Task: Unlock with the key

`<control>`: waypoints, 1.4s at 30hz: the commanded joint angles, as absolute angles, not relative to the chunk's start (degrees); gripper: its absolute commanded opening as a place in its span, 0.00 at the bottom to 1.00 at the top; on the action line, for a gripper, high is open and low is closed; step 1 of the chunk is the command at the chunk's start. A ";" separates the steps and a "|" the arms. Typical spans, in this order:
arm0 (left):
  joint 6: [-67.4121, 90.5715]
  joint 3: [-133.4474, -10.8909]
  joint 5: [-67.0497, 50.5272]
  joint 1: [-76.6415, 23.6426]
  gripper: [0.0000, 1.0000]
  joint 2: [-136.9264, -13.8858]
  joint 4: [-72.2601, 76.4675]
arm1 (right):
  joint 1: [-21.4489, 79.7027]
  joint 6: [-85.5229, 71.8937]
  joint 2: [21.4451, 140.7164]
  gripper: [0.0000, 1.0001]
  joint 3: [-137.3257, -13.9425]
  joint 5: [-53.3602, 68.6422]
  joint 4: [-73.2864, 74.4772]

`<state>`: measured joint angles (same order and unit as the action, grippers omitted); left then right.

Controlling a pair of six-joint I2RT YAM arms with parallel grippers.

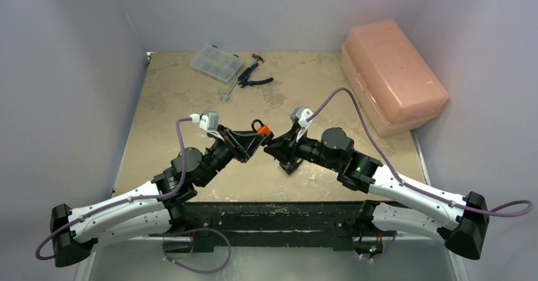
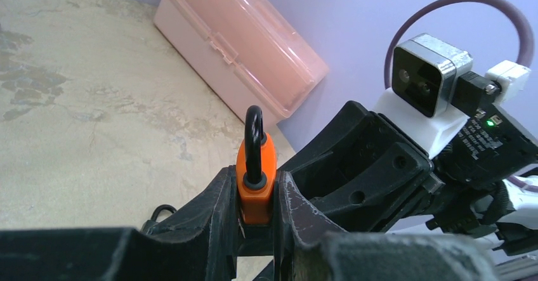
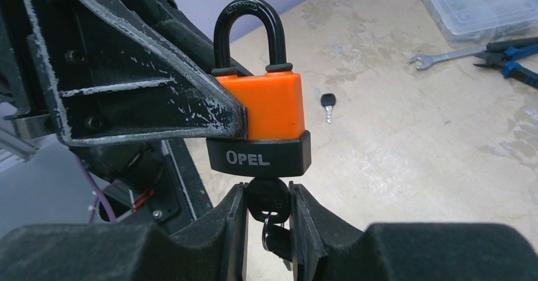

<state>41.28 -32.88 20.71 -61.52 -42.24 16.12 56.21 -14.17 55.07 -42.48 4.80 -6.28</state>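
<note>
The tan table (image 1: 165,129) carries a pink plastic box (image 1: 393,75) with its lid down at the far right corner, well apart from both arms, which meet over the middle of the surface. The left gripper (image 2: 256,195) reaches in from the left with its jaws clamped on the padlock (image 3: 269,110); its fingers (image 3: 146,97) press the two broad faces of the orange body, and the shackle stands up above them. The right gripper (image 3: 269,208) faces it from the opposite side, jaws drawn in to a narrow gap and pinched on the black head of the key (image 3: 266,198), which sits at the underside of the lock, its blade hidden from view. A clear compartment box (image 1: 217,62) lies at the far edge of the table, left of centre. The padlock hangs above the table at its centre, upright, with an orange body, a black base marked OPEL in white, and a black shackle whose two legs both go down into the body. Blue-handled pliers (image 1: 255,77) and a wrench (image 1: 229,91) lie just beside the compartment box, touching or nearly touching each other. Something small and dark hangs under the key's head between the right fingers, too hidden to name. A loose key (image 3: 327,106) with a black head lies flat on the table beyond the lock.
</note>
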 commanded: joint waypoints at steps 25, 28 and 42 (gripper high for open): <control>35.23 -33.90 4.08 -61.46 0.00 -37.71 19.62 | 56.07 -18.34 50.25 0.00 -41.43 15.08 -16.02; 34.73 -34.06 1.90 -61.51 0.00 -37.79 19.34 | 55.99 -18.75 49.93 0.00 -41.24 16.32 -17.02; 32.79 -34.68 -4.60 -61.44 0.00 -36.66 18.34 | 55.11 -21.61 49.57 0.00 -39.66 24.05 -23.35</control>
